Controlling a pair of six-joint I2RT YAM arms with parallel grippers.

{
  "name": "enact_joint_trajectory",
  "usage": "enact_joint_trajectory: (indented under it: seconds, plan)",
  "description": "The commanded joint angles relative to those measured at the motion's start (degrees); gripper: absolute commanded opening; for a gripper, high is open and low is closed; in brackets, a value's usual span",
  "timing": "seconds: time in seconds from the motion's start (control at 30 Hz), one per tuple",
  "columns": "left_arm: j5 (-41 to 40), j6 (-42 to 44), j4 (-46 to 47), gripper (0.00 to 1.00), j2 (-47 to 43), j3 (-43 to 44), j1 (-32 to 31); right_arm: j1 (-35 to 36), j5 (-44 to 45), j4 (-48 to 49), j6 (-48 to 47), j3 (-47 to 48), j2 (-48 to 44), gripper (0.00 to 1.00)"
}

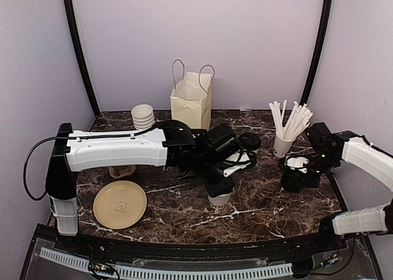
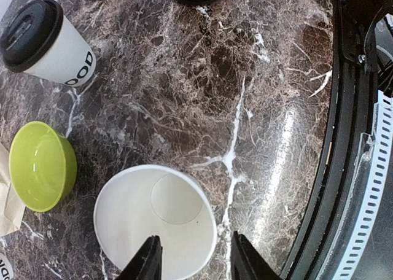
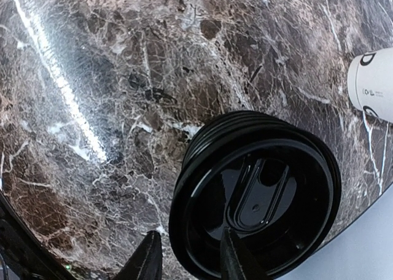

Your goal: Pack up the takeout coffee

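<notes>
Your left gripper (image 2: 196, 243) stands apart astride the rim of a lidless cup (image 2: 153, 221); the coffee (image 2: 46, 43) stands upright at its one o'clock, a green bowl (image 2: 40, 166) at twelve. Your right gripper (image 3: 190, 237) is apart across the lid stack's (image 3: 258, 200) edge; the bag (image 1: 191, 99) stands at the table's twelve o'clock, beyond your left arm (image 1: 116, 150).

The paper bag (image 1: 191, 102) stands at the back centre of the desk (image 1: 184, 221), with a stack of cups (image 1: 142, 116) to its left and a cup of straws (image 1: 284, 142) further right. A plate (image 1: 120, 204) lies front left, with an open cup (image 1: 220, 199) to its right. A bowl (image 2: 40, 166) sits just beside that cup, and the takeout coffee (image 2: 49, 43) stands near the bowl.
</notes>
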Motion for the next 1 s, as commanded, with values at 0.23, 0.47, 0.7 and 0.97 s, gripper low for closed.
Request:
enact_joint_trajectory:
  seconds: [0.23,0.47,0.7,0.97]
  plan:
    - [-3.75,-0.41,2.17,0.43,-8.31,-3.7,0.05,1.02,-0.32,1.64,0.23,0.19,1.13,0.18]
    - [-3.38,-0.87,2.83,0.43,-8.73,-4.16,0.05,1.58,-0.25,2.25,1.09,0.72,2.37,0.15]
    - [-4.99,-0.56,3.47,0.43,-9.49,-4.77,0.05,1.84,-1.92,-1.63,1.94,4.39,0.43,0.06]
    - [-8.51,0.25,8.02,0.52,-10.58,-5.51,0.67,1.85,-10.62,-7.53,6.24,12.48,-0.48,0.01]
